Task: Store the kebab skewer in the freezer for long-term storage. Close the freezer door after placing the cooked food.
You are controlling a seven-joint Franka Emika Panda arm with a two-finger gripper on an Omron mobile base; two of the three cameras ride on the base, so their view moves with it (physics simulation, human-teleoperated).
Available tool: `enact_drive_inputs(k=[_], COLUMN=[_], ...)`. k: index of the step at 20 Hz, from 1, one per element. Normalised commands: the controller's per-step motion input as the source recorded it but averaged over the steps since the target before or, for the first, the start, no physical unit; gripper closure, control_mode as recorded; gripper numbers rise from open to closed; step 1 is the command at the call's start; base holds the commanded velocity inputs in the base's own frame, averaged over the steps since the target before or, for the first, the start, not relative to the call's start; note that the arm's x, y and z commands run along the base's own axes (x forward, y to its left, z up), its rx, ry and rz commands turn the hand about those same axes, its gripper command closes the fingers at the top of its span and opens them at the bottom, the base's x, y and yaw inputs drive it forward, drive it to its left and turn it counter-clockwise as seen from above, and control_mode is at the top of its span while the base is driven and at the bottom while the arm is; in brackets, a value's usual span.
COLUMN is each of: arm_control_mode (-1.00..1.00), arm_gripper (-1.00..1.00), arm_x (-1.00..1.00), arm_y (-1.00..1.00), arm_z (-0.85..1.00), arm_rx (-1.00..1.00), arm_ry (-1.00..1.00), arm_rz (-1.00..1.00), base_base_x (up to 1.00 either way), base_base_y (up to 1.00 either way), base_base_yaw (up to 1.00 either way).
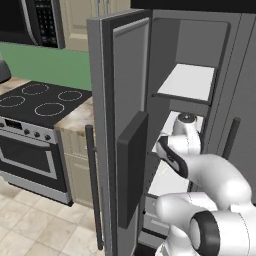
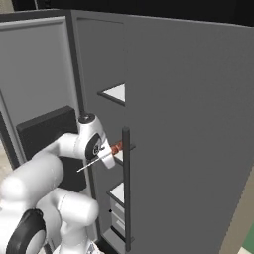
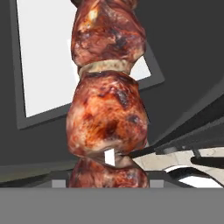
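Standing at the right of the kitchen, the tall grey fridge unit (image 1: 235,75) was the biggest thing in the left base view, and its freezer (image 1: 190,85) lay open, a narrow dark compartment with white shelves (image 1: 187,82) one above another. The plain grey door (image 2: 188,134) beside it was shut, its long dark handle (image 2: 127,188) running upright in the right base view. The freezer door (image 1: 122,125) was swung wide toward the stove side, its inner face turned to the compartment, with a dark rectangular block (image 1: 131,165) on that face and its own long dark handle (image 1: 92,190) along the outer edge. To the left of the door stood a stove (image 1: 35,135) with a black cooktop and four ring burners, a marbled counter (image 1: 75,117) over beige cabinets just beside it, a green wall behind, and a microwave (image 1: 32,20) above. The floor was pale tile.

The white arm reached up from the base into the freezer opening, between the open door and the compartment's shelves. The gripper (image 2: 108,153) was closed on the kebab skewer (image 2: 116,148); in the right base view the reddish meat end pointed into the freezer at the level of a middle shelf, while the thin pale stick stuck out back toward the arm. In the hand view the meat chunks (image 3: 107,113) rose close before the camera, with a white shelf panel (image 3: 48,57) behind them. Whether the skewer touched a shelf could not be told.
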Motion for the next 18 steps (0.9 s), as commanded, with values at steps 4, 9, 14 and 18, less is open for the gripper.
enact_drive_inputs(k=[4, 9, 14, 18], arm_control_mode=[-1.00, -1.00, -1.00, -1.00], arm_gripper=[1.00, 1.00, 1.00, 1.00], arm_x=[0.58, 0.48, 0.44, 0.45], arm_y=[0.00, 0.00, -0.07, -0.05], arm_z=[-0.20, -0.07, -0.14, -0.22], arm_rx=[-0.02, 0.00, 0.00, -0.01], arm_ry=[0.00, 0.00, 0.05, 0.03], arm_rz=[0.00, 0.00, 0.01, 0.01], base_base_x=[0.00, 0.00, 0.00, 0.00], base_base_y=[0.00, 0.00, 0.00, 0.00], base_base_yaw=[0.00, 0.00, 0.00, 0.00])
